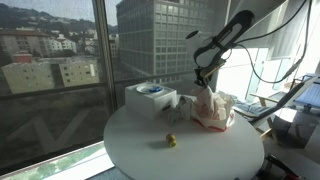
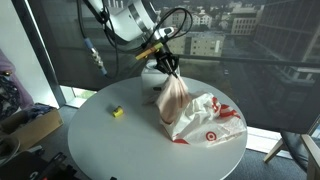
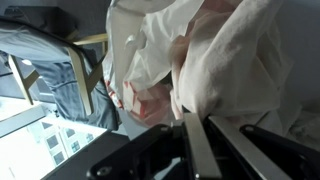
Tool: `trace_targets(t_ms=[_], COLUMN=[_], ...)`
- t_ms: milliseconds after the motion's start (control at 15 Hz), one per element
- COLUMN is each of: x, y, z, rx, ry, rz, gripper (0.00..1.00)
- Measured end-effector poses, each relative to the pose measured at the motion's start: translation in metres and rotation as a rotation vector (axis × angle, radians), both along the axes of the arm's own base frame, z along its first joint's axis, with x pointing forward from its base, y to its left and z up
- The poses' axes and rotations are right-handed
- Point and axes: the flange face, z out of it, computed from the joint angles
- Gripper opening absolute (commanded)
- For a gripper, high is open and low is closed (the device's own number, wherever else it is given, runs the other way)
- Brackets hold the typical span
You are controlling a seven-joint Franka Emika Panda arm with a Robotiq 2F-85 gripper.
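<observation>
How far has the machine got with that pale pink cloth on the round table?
Done: the hand is shut on a pinch of the pale pink cloth near its top. Under way: that pinch is drawn up into a peak above the table. Left: the cloth's lower part is in the mouth of the bag with the red marks, not yet lifted clear. The small yellow thing lies apart from it.
</observation>
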Motion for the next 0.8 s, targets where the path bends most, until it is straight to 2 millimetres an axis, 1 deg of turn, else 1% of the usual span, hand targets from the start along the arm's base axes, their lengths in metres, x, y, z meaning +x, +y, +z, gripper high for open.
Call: trace_targets(t_ms=[200, 333, 467, 600, 667, 733, 800], x=[-0.009, -0.013, -0.009, 0.003, 0.011, 0.017, 0.022], y=[-0.015, -0.026, -0.031, -0.027, -0.021, -0.016, -0.010], z=[-0.052, -0.078, -0.094, -0.098, -0.099, -0.100, -0.103], rx=[0.014, 0.009, 0.010, 0.016, 0.016, 0.014, 0.012], ry=[0.079, 0.115, 0.110, 0.068, 0.047, 0.034, 0.026], rz=[-0.046, -0.073, -0.083, -0.081, -0.081, -0.082, -0.083], gripper=[0.02, 0.02, 0.02, 0.03, 0.33, 0.34, 0.41])
